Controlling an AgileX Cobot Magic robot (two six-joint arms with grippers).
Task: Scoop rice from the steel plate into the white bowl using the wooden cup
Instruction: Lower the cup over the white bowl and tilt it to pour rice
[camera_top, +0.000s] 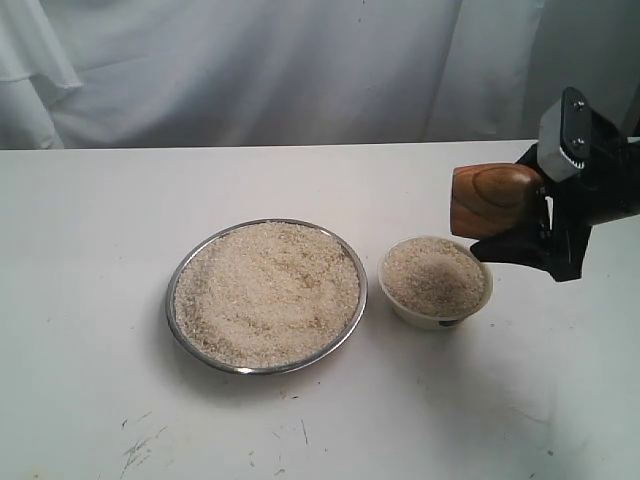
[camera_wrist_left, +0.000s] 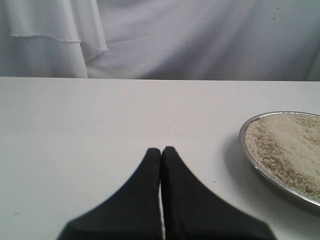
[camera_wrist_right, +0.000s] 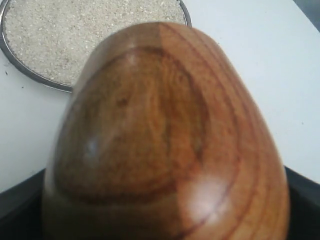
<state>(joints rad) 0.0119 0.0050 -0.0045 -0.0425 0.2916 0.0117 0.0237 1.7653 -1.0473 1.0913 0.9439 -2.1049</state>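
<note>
Wooden cup (camera_top: 495, 200) within clenched right tool (camera_top: 510, 218), long axis level, toward steel plate (camera_top: 170, 300)

The right gripper (camera_top: 528, 205), a black two-fingered clamp, is reaching in from the right edge of the exterior view and hanging raised above the white desk (camera_top: 100, 300). Its jaws are standing wide apart, one black finger (camera_top: 530, 160) above and the other below, and they are clasping a glossy reddish-brown wooden cup (camera_top: 495, 200) that is lying sideways between them. The left gripper (camera_wrist_left: 161, 150) is showing only in its own wrist view. Its black tapered jaws are pressing together, tips touching, gripping nothing and pointing out over the desk.
</note>
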